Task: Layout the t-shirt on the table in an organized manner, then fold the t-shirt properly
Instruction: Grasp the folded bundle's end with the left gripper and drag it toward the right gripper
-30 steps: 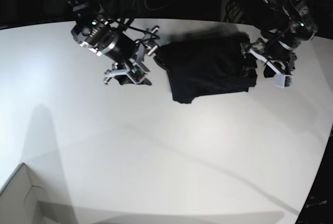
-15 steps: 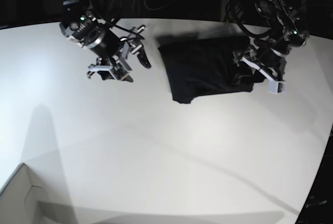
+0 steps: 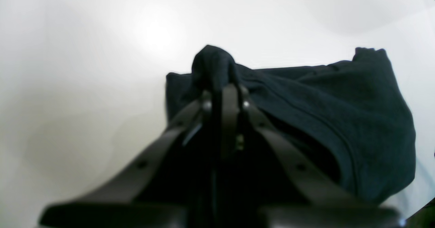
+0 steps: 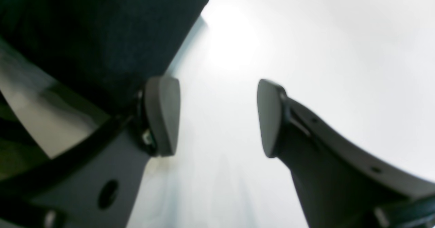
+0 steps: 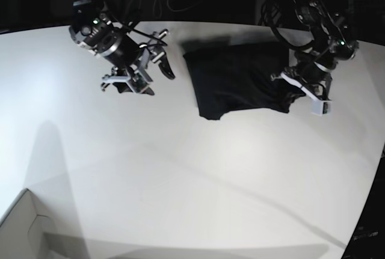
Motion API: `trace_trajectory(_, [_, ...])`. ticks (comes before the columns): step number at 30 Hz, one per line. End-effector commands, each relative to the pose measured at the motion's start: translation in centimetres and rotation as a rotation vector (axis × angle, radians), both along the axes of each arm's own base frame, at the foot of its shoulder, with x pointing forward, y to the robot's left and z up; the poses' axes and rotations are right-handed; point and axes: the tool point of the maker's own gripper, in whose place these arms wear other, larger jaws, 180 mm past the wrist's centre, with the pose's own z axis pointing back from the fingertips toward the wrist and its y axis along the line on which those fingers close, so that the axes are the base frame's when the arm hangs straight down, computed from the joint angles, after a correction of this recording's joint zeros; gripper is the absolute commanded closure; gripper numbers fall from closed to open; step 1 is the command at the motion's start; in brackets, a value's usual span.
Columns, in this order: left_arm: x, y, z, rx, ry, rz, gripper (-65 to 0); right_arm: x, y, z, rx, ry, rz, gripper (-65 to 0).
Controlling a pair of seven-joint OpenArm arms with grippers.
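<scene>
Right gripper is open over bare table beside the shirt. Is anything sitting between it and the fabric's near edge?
Nothing visible. The right gripper hangs open with only bare white table between its fingers, and the black t-shirt lies beside it with no object in the gap. The left gripper is already shut on the t-shirt's opposite edge.

There was one black t-shirt (image 5: 237,79), lying on one white surface (image 5: 192,175). Two robot arms were in view, one right gripper (image 5: 144,73) and one left gripper (image 5: 295,94), each with two fingers. One pale cardboard box (image 5: 24,229) sat at the near corner.
</scene>
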Motion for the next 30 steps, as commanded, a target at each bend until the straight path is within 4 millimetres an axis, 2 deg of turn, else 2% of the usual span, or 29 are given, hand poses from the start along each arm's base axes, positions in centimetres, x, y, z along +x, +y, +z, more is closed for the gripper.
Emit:
trace_trajectory(1, [1.3, 1.0, 1.8, 0.005, -0.069, 0.024, 0.0, 0.6, 0.2, 1.4, 0.030, -0.047, 0.005, -36.3])
trace_trajectory(9, [1.7, 5.4, 3.2, 0.047, -0.098, 0.123, -0.2, 1.0, -0.8, 1.4, 0.020, -0.051, -0.022, -36.3])
trace_trajectory(11, [1.8, 5.2, 2.8, 0.046, -0.087, 0.107, -0.2, 1.0, -0.8, 1.4, 0.020, -0.051, -0.022, -36.3])
trace_trajectory(19, [0.7, 4.6, -1.1, -0.017, 0.018, 0.098, -0.4, 1.0, -0.8, 1.4, 0.020, -0.052, -0.022, -36.3])
trace_trajectory(26, [0.2, 5.8, -1.7, 0.000, 0.045, 0.101, -0.6, 1.1, -0.8, 1.5, 0.020, -0.055, -0.022, -36.3])
trace_trajectory(28, [0.1, 6.0, -1.6, 0.002, 0.045, 0.101, -3.3, 1.1, -0.8, 1.5, 0.020, -0.055, -0.022, -36.3])
trace_trajectory(30, [-0.5, 6.1, -1.9, 0.008, 0.056, 0.101, -10.4, 1.1, -0.8, 1.6, 0.020, -0.057, -0.022, -36.3])
